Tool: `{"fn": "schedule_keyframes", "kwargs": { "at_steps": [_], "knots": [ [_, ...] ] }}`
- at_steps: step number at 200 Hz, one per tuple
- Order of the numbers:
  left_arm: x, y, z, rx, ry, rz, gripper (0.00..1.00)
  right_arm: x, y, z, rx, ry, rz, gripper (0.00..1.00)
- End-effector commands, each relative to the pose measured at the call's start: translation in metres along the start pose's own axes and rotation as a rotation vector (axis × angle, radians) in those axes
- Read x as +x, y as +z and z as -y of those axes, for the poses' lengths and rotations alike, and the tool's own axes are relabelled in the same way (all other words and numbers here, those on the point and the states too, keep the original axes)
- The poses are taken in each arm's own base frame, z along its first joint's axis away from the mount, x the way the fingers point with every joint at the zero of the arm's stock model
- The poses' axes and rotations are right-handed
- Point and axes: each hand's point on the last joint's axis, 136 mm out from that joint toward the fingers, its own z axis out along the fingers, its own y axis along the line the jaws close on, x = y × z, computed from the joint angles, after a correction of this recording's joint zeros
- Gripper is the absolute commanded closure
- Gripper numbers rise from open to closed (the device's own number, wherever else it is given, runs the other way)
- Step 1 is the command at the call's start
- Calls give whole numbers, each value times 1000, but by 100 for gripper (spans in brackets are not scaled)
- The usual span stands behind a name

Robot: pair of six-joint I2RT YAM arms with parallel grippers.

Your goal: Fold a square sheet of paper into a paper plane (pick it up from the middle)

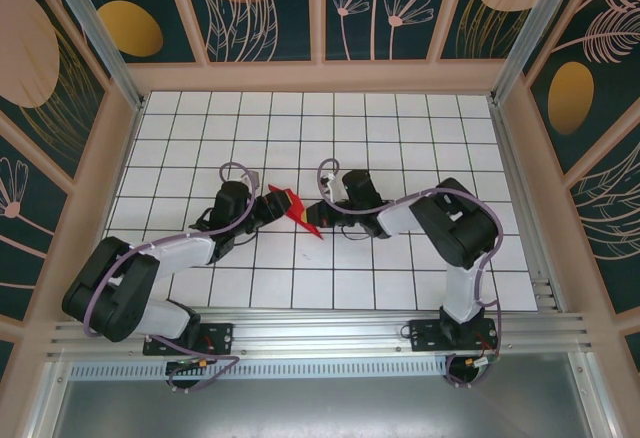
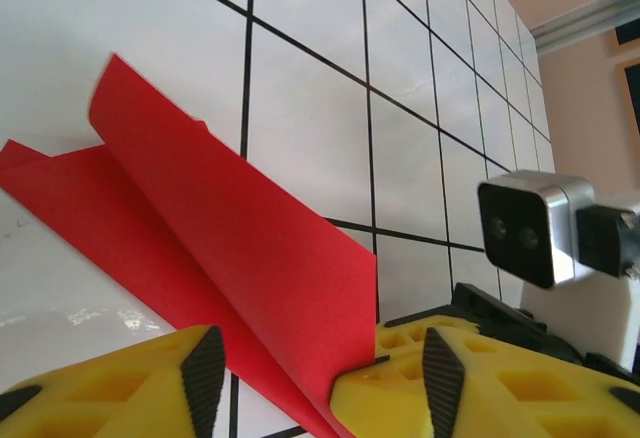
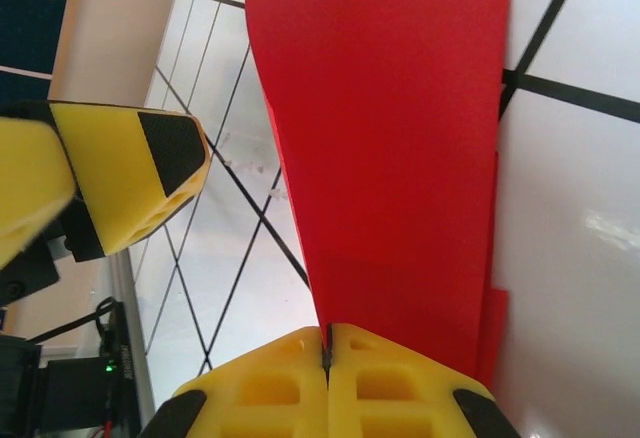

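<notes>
The red sheet of paper [image 1: 298, 208] is near the middle of the white gridded table [image 1: 420, 138], caught between the two hands and already partly folded; it looks like a narrow, pointed shape from above. The right hand [image 1: 325, 210] comes in from the right, and its wrist view shows the hand [image 3: 327, 343] closed tight, yellow fingers pressed together with the near end of the sheet [image 3: 390, 158] pinched in the seam; the paper runs away from it as a long strip with a curved far edge, and a second layer peeks out low on the right. The left hand [image 1: 268, 203] reaches in from the other side; its wrist view shows the hand [image 2: 322, 378] standing open, fingers apart, with the paper's crease [image 2: 250, 248] running down into the gap; one layer lies flat on the table, while the upper flap is lifted and its edge stops short of the right-side finger [image 2: 440, 378]. The right arm's camera [image 2: 530, 228] sits just beyond.
</notes>
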Motion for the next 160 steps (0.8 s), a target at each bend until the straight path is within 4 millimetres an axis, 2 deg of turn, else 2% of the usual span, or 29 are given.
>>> {"fn": "schedule_keyframes", "kwargs": {
  "at_steps": [1,71,125,160],
  "knots": [
    [-7,-4,15,71,43,25,47,-4,7,-9,-55,22,-35,100],
    [-4,8,25,118,89,-17,53,-7,19,-3,-56,71,-80,100],
    [-7,18,23,107,87,-22,60,-5,21,6,-48,122,-94,100],
    [-9,29,12,45,72,-29,67,-6,20,12,-35,146,-97,100]
  ]
}}
